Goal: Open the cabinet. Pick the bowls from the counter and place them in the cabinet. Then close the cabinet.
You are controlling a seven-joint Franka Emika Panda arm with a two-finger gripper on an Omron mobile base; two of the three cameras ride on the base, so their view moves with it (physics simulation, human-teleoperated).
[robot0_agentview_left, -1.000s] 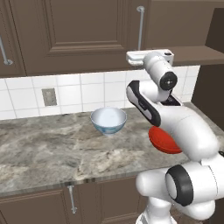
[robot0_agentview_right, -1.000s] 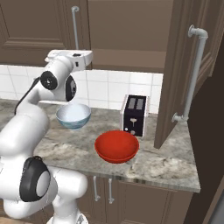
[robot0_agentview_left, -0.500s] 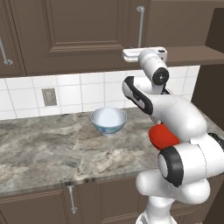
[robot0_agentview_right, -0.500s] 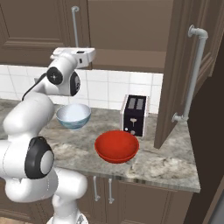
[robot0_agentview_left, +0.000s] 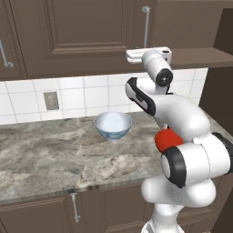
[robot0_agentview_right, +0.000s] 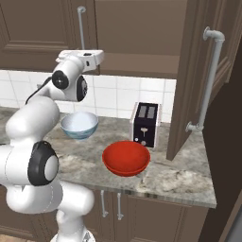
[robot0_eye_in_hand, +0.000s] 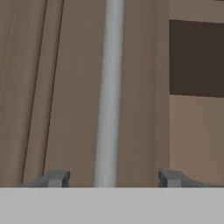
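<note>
Two bowls sit on the counter (robot0_agentview_right: 184,182): the white bowl with blue pattern (robot0_agentview_left: 113,125) stands toward the far side near the tiled wall, and the plain red bowl (robot0_agentview_right: 126,157) stands nearer the front edge, to its right. A black toaster (robot0_agentview_right: 145,124) stands just behind the red bowl, against the wall tiles.

The wall cabinet (robot0_agentview_left: 82,36) has its right door (robot0_agentview_right: 198,75) swung open toward the near side, exposing the brown shelf (robot0_agentview_right: 142,64). The left door (robot0_agentview_left: 86,34) is shut. Each door carries a long vertical silver bar handle (robot0_eye_in_hand: 109,92).

The gripper (robot0_eye_in_hand: 113,178) is raised to the lower edge of the cabinet, at the bottom end of the left door's handle. In the hand view, the handle runs between the two fingertips (robot0_eye_in_hand: 57,178), which stand wide on either side of it with clear gaps, not clamped on the bar. To the right of the door edge, the hand view shows the dark cabinet interior.

Both bowls are well apart from the gripper, lower down on the counter.
</note>
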